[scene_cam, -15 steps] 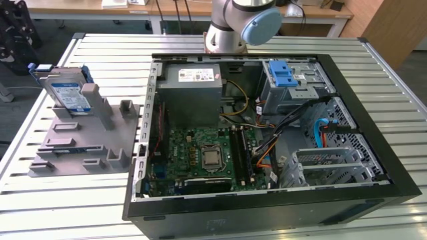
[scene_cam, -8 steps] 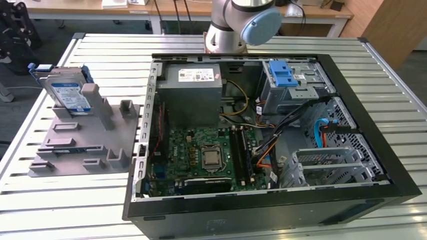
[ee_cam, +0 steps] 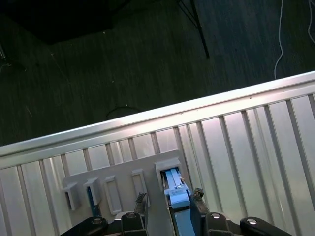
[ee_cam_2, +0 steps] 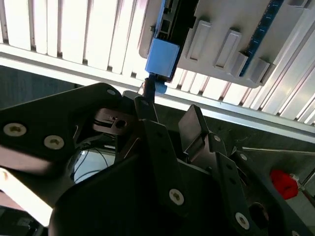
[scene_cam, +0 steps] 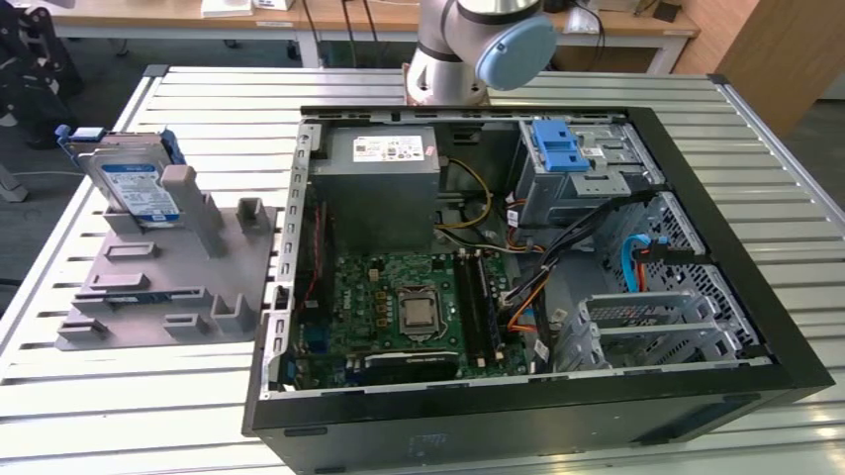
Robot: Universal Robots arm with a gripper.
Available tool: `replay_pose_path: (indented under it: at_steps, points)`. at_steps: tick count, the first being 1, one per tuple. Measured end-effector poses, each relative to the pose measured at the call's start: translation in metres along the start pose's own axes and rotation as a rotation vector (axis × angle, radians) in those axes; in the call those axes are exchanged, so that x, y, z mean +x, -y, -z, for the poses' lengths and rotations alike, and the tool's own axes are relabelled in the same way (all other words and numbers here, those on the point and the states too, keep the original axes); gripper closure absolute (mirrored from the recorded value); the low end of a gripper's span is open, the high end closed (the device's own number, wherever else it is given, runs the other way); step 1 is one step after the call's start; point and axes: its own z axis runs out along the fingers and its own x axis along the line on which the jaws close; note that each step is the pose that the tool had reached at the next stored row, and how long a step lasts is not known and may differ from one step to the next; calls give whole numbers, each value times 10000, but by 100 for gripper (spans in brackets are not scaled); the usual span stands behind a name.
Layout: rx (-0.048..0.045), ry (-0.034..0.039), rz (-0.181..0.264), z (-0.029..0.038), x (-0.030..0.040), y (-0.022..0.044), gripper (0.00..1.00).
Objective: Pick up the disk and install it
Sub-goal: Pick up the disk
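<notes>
Blue-framed and silver, the disk [scene_cam: 135, 186] stands upright in the grey holder [scene_cam: 145, 297] at the upper left of the exterior view, beside the open computer case [scene_cam: 528, 426], while the gripper [ee_cam: 169, 196] hangs near its blue end with fingers apart.

We see our arm [scene_cam: 449, 45] as a silver-grey tube with a round pale-blue joint cap [scene_cam: 516, 51]. In the second wrist view our hand [ee_cam_2: 170, 105] is matte black, built of flat hinged links pinned with bright silver screws [ee_cam_2: 176, 195].
</notes>
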Motion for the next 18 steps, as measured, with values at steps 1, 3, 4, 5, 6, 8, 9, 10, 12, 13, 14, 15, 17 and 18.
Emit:
replay_pose_path:
  at_steps: [1,3,4,5,6,8,9,10,12,13,14,15,17,18]
  points:
    - [3,3,-78,-4,1,-9,53]
    - [9,8,-241,-13,2,-26,53]
    - [12,10,-319,-17,2,-35,53]
    - [14,13,-396,-22,3,-44,53]
    - [18,16,-474,-26,4,-52,53]
    - [24,22,-630,-35,5,-69,53]
    - [27,25,-708,-40,6,-78,53]
    - [30,27,-792,-44,7,-87,53]
    - [36,32,-948,-53,8,-104,53]
    - [39,35,-1027,-58,9,-113,53]
    - [42,38,-1104,-62,9,-121,53]
    - [45,40,-1181,-66,10,-130,53]
    - [48,45,-1256,-70,11,-137,53]
    - [45,50,-1256,-66,10,-138,53]
